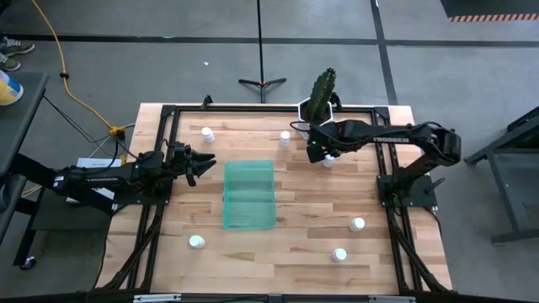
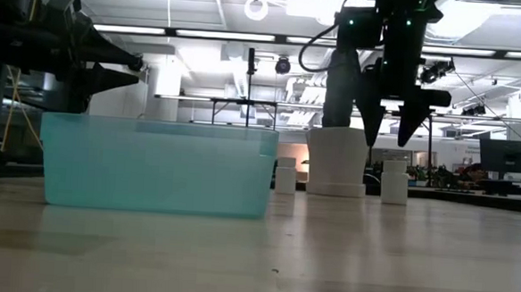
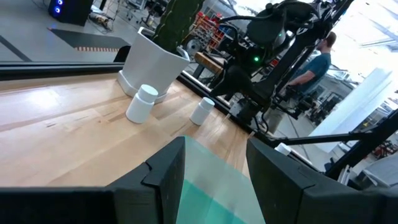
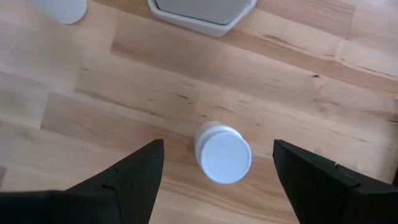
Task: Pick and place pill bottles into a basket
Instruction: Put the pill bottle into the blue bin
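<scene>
While I look straight down through the right wrist camera, I've got the right gripper poised directly over one upright pill bottle, fingers spread wide apart with the white cap sitting between them and nothing touching it. From above, that same right gripper sits near the cactus pot at the far edge of the table, and the bottle shows just beside it. At table height I see the fingers pointing down, tips above the bottle, with the white pot beside it and another bottle on the pot's other side.

My left gripper hovers just to the left of the green basket, fingers apart and holding nothing. Its wrist camera looks over the basket's rim toward two bottles near the pot.

The basket stands mid-table. Other bottles are scattered on the wood: one far left, one by the pot, one near left, two near right. A person stands beyond the table.
</scene>
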Tool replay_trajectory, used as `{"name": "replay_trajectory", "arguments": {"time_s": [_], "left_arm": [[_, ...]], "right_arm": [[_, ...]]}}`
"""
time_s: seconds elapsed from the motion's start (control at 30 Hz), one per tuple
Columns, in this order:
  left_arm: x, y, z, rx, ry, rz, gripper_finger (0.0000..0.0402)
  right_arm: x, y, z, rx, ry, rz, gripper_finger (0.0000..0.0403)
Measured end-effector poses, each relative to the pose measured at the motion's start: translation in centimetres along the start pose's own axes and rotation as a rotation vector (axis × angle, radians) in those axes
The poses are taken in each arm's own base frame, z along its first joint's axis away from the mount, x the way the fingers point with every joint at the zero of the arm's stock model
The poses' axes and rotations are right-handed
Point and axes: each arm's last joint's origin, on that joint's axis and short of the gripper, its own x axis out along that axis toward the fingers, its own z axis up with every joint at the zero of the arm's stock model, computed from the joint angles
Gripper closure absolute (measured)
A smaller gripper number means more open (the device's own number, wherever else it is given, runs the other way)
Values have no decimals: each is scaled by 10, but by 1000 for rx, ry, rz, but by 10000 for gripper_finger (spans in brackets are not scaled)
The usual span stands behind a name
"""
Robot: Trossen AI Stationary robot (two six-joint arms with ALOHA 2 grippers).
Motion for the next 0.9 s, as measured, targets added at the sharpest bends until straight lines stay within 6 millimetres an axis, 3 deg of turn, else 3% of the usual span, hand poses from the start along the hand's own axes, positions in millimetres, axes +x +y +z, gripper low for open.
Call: {"name": "replay_trajectory", "arguments": {"time_s": [0.33, 0.9], "left_arm": [[0, 1, -2, 4, 20, 11, 197], [0, 1, -2, 4, 19, 12, 197]], "right_arm": [[31, -7, -13, 34, 17, -8, 109], [58, -10, -26, 55, 2, 67, 109]]}}
